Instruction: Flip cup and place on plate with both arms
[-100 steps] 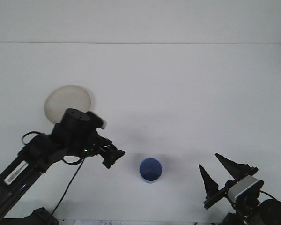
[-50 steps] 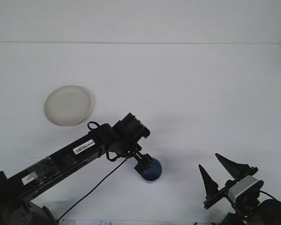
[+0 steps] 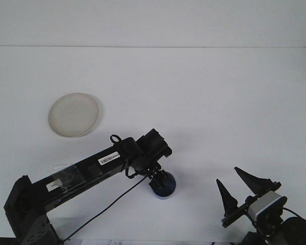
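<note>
Two black arms share the broad white table [image 3: 204, 102]. Largest is the left arm, stretched out low with its claw [image 3: 158, 179] down on the small blue plastic cup [image 3: 163, 186]; whether its jaws have closed on the rim or stand apart, I cannot tell. Up and well to the left of that claw lies the round cream plate [image 3: 74, 114], bare. Right claw [image 3: 238, 193], off to the right, waits with jaws spread. Risk: an off-centre grip could tip or skid the light cup.
</note>
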